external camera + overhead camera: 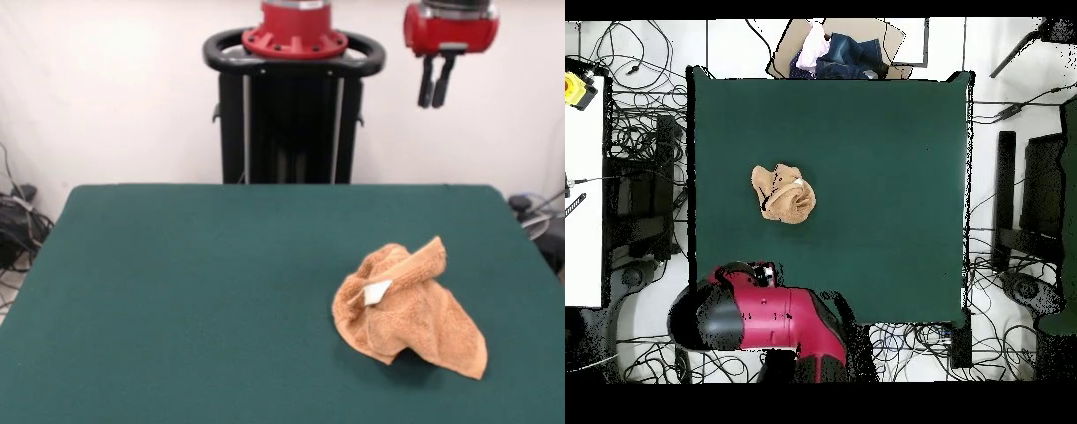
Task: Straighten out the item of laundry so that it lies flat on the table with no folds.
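Note:
The item of laundry [406, 305] is an orange-tan terry towel, crumpled in a heap with several folds and a small white tag [377, 292] facing the camera. It lies on the right part of the dark green table [177, 291]. In the overhead view the towel [782, 193] sits on the left part of the table [885, 180]. My gripper [436, 93] hangs high above the table's far edge, well clear of the towel, with its two black fingers close together and nothing between them. In the overhead view it [762, 272] shows at the arm's end near the table's bottom edge.
The black pedestal [294, 115] stands behind the table's far side. A cardboard box of clothes [835, 50] sits beyond the table's top edge in the overhead view. Cables [635, 150] lie on the floor around the table.

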`<action>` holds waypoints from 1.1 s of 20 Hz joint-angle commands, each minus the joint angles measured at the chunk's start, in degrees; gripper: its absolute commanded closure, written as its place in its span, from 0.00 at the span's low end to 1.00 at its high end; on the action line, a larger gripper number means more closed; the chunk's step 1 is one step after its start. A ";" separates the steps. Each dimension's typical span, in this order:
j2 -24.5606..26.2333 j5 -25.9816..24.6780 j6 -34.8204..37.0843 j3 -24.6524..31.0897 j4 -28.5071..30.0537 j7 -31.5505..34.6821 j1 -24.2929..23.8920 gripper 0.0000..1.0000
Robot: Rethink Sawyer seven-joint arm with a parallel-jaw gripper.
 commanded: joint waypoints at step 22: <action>10.25 -4.05 -22.24 2.65 2.89 8.95 -7.14 0.00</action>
